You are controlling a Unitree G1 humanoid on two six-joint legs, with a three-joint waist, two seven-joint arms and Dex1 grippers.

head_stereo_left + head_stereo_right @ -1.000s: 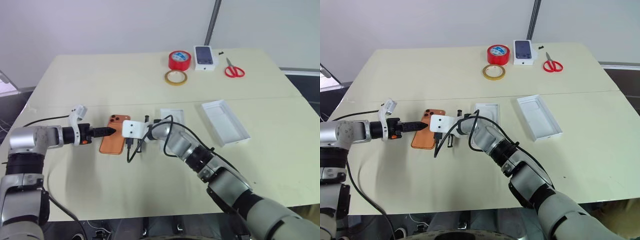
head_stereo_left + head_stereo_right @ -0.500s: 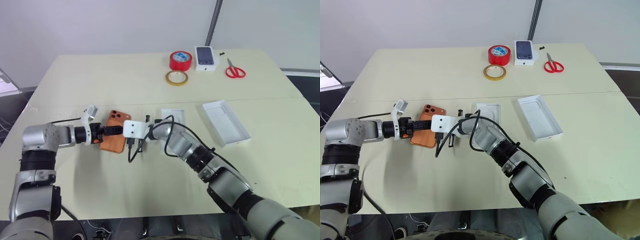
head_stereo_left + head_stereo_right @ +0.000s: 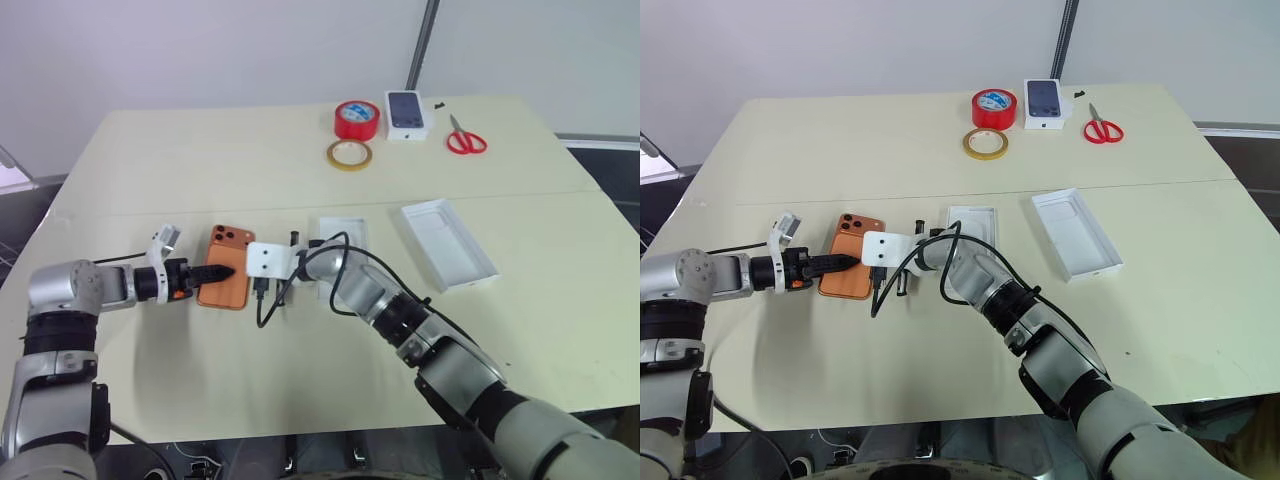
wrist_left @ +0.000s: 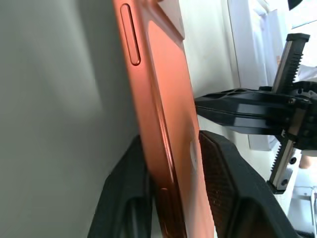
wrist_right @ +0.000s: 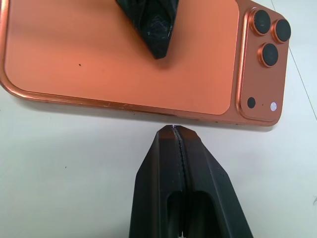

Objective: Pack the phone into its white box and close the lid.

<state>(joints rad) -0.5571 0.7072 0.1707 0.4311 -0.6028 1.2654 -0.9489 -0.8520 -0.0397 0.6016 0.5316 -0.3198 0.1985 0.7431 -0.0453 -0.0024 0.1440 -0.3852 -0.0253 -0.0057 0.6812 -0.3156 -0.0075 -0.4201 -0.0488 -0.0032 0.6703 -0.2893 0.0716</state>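
Observation:
The orange phone (image 3: 225,272) lies back up on the table, its camera cluster at the far end. My left gripper (image 3: 222,270) comes in from the left and is closing on the phone's near-left edge, one finger over the back and one under it; in the left wrist view the phone (image 4: 163,124) sits between both pads. My right gripper (image 5: 173,130) is shut and empty, with its tips just off the phone's right long edge. The white box (image 3: 345,232) lies behind my right arm, partly hidden. The lid (image 3: 448,243) lies open side up to the right.
At the far edge of the table are a red tape roll (image 3: 358,120), a tan tape ring (image 3: 351,154), a small white box printed with a dark phone (image 3: 408,113) and red scissors (image 3: 466,138). A black cable (image 3: 268,305) hangs from my right wrist.
My left gripper has gone from open beside the phone's left edge to closing over that edge. The right gripper has kept still.

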